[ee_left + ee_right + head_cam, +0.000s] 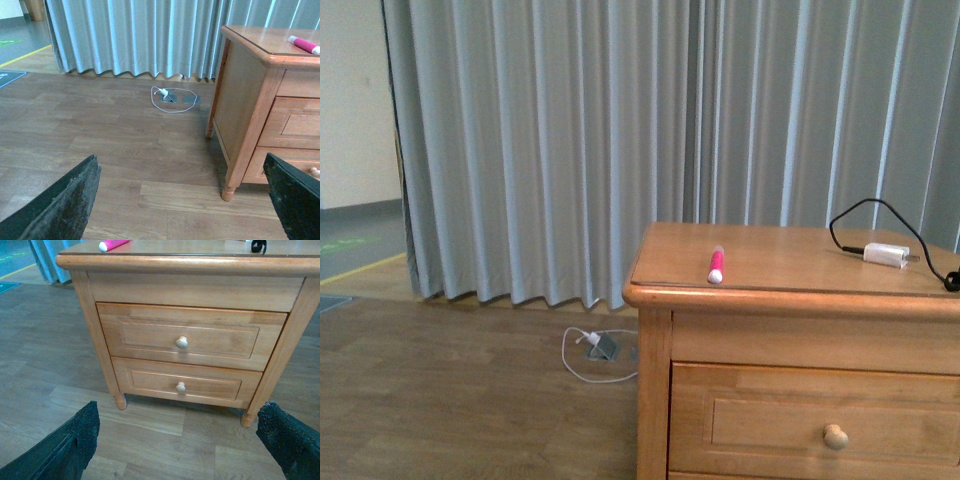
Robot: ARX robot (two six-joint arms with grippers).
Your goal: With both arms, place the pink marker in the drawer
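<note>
The pink marker (716, 265) lies on the wooden nightstand's top (770, 262), near its front left edge; it also shows in the left wrist view (303, 44) and the right wrist view (113, 245). The top drawer (190, 337) with its round knob (181, 342) is closed; the front view shows its knob (835, 436) too. My left gripper (185, 205) hangs open low over the floor, left of the nightstand. My right gripper (182, 445) is open in front of the drawers, near the floor. Neither holds anything. Neither arm appears in the front view.
A white charger block (886, 255) with black cable lies on the top's right side. A second, lower drawer (184, 385) is closed. Grey curtains (620, 130) hang behind. A floor socket with a white cable (600, 348) sits on the wooden floor.
</note>
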